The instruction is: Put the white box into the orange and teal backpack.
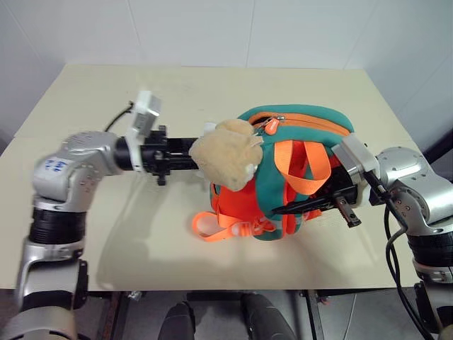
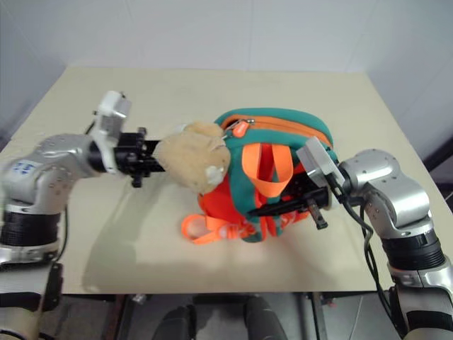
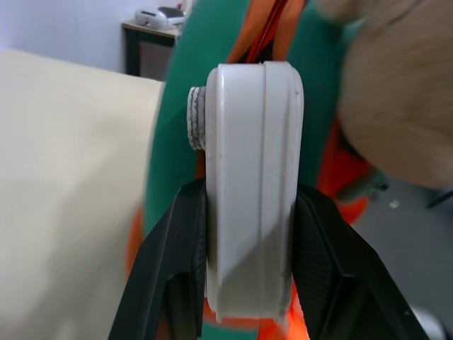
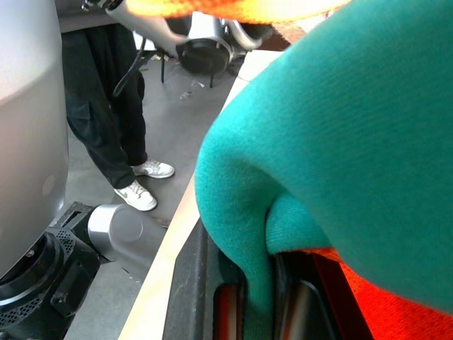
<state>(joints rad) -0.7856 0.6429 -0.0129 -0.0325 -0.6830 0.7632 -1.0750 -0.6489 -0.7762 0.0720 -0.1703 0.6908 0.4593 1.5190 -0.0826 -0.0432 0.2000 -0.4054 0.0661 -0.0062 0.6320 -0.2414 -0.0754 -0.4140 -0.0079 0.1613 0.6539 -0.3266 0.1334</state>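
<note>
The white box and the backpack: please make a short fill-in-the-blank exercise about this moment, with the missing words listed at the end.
1. The left gripper is shut on the ____ box.
2. The right gripper pinches the ____ fabric of the orange and teal backpack.
3. The backpack rests on the ____.
4. A tan plush animal hangs on the backpack, on the side toward the ____ gripper.

Missing words: white; teal; table; left
</note>
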